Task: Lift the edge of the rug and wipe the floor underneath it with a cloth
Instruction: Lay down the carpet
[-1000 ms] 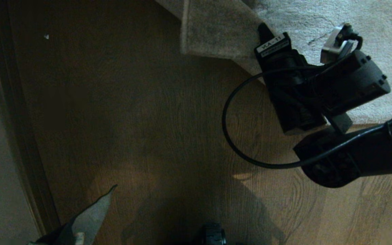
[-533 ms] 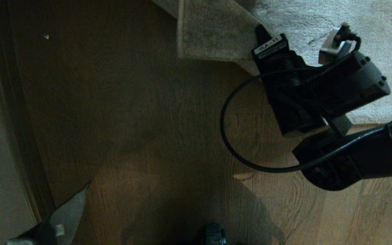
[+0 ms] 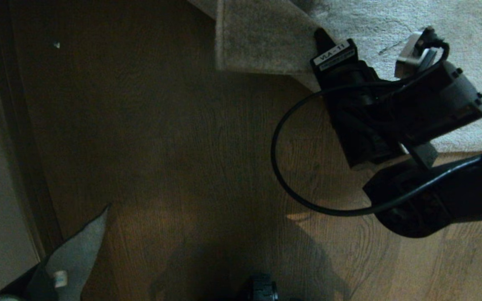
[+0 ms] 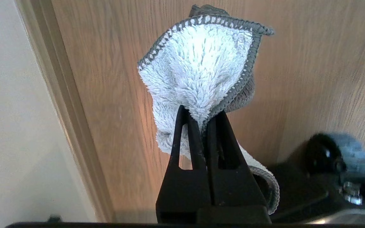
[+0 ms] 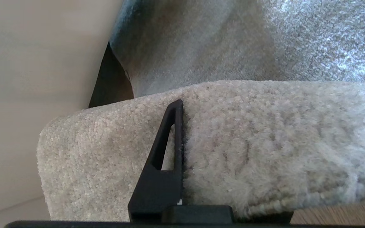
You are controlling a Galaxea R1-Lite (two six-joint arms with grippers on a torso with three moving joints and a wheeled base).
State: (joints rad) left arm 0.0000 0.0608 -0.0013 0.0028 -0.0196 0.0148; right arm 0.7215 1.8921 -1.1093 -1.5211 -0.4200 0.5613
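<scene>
Both jaws of the left gripper (image 4: 201, 115) are clamped shut on the cloth (image 4: 200, 65), held above the floor (image 3: 174, 146) beside the skirting board (image 4: 68, 104). At the rug's corner, the rug edge (image 5: 249, 142) is pinched between the right gripper's (image 5: 181, 107) jaws and kept raised off the floor.

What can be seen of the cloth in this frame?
The cloth is small, pale grey and fluffy like terry, with a darker grey stitched border and a small whitish tag. It is bunched and pinched near one end between the shut fingers of the left pincer, the rest fanning out beyond the tips, clear of the wood floor beside the skirting. In the head view it shows at the lower left corner.
</scene>
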